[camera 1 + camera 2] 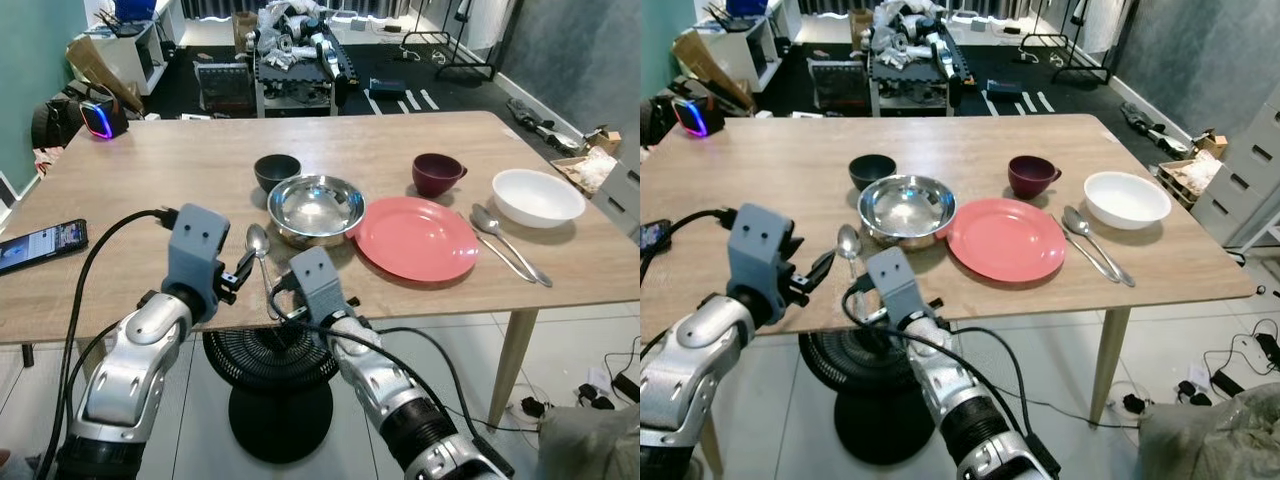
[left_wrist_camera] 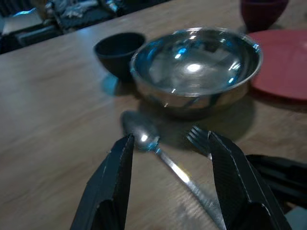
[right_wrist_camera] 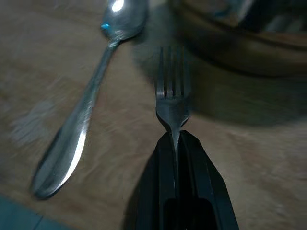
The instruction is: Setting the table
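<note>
We see a pale wood surface [image 1: 200,170] in a cluttered room, dark floor behind. No writing is readable. We count two spoons, one fork [image 3: 171,93], three bowls, one cup [image 1: 436,174], one pink plate [image 1: 416,238], one phone [image 1: 40,245]. Our right tool [image 3: 176,139] pinches the fork near the steel bowl [image 1: 316,208]; our left tool [image 2: 170,158] spreads wide over a spoon [image 2: 144,136].

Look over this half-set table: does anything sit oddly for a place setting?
Yes. The steel bowl overlaps the red plate's rim rather than sitting on or beside it. The right gripper holds a fork beside a spoon near the table's front edge.
</note>
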